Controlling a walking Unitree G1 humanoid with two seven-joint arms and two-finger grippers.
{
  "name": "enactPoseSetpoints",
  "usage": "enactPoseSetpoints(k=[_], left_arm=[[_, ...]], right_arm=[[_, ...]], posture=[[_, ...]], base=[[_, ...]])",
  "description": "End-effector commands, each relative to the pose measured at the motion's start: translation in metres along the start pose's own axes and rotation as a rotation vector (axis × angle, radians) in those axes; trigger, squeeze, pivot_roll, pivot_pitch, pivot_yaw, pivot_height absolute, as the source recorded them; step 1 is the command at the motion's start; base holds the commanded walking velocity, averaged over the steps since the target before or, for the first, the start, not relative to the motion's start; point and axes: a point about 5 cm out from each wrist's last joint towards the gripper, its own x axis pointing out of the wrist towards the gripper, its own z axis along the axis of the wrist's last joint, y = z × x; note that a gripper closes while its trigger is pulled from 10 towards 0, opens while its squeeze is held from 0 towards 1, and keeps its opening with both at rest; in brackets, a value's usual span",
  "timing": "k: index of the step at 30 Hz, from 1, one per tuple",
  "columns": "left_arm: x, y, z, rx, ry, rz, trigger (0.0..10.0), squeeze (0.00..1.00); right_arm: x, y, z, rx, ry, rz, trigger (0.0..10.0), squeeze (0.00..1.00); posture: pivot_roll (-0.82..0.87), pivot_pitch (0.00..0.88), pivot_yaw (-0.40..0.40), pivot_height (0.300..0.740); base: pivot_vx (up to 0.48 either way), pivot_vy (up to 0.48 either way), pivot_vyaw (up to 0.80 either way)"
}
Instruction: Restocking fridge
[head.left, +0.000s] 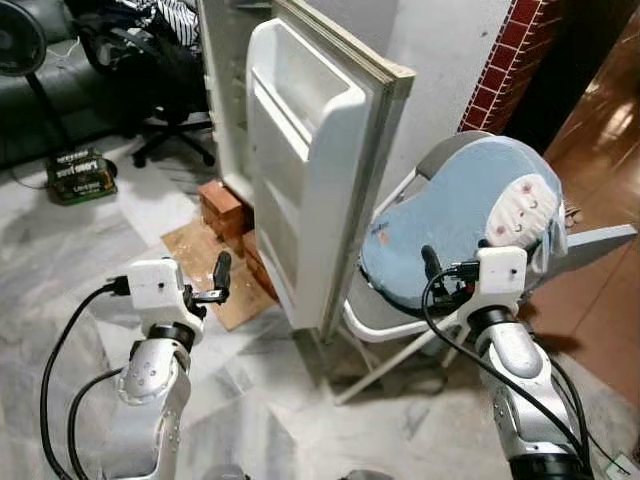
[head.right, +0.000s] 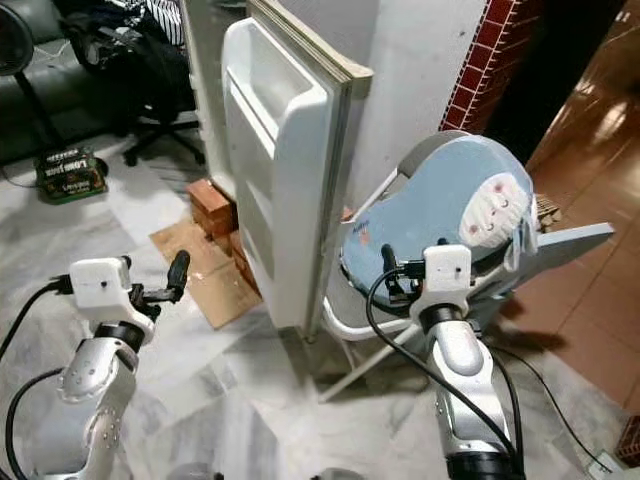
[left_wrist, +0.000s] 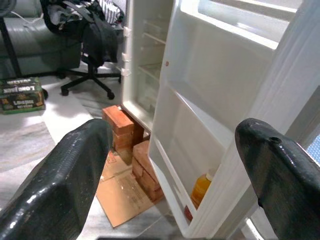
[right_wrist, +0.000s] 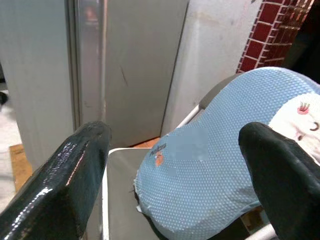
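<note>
Nearest, two grippers raised, left gripper and right gripper, fingers spread wide, nothing held. Beyond, one folding chair under a blue cushion, beside one open fridge door. In its lowest shelf one orange bottle, base cut off; farther, a brick stack, count unclear.

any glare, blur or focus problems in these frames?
Left eye view: slightly soft overall, glare on the tiled floor at far right. Left wrist view: claw fingers soft and out of focus, fridge door top bright, nearly blown out. Right wrist view: claw fingers blurred with specular highlights, blue cushion fairly crisp.
</note>
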Motion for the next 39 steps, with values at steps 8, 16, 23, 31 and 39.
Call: enactPoseSetpoints(k=[8, 16, 23, 31, 39], left_arm=[[-0.001, 0.0, 0.004, -0.004, -0.024, -0.007, 10.0, 0.0], [0.001, 0.0, 0.004, -0.004, -0.025, -0.01, 10.0, 0.0], [0.002, 0.0, 0.001, -0.002, -0.01, 0.016, 10.0, 0.0], [0.003, 0.001, 0.0, 0.007, -0.002, 0.023, 10.0, 0.0], [0.004, 0.001, -0.001, 0.014, 0.013, 0.025, 10.0, 0.0]], right_arm=[[0.005, 0.0, 0.004, -0.002, -0.012, -0.009, 10.0, 0.0], [0.011, -0.002, 0.006, -0.009, -0.017, -0.03, 10.0, 0.0], [0.018, -0.007, 0.009, -0.019, -0.017, -0.072, 10.0, 0.0], [0.028, -0.008, 0.012, 0.004, -0.02, -0.091, 10.0, 0.0], [0.039, 0.022, 0.023, 0.24, 0.055, 0.123, 10.0, 0.0]], posture=[[0.02, 0.008, -0.039, 0.74], [0.02, 0.003, -0.041, 0.74], [0.02, 0.0, -0.043, 0.74], [0.02, 0.0, -0.042, 0.74], [0.02, 0.001, -0.038, 0.74]], base=[[0.477, 0.0, 0.0], [0.48, 0.0, 0.0], [0.188, 0.0, 0.0], [0.0, 0.0, 0.0], [0.0, 0.0, 0.0]])
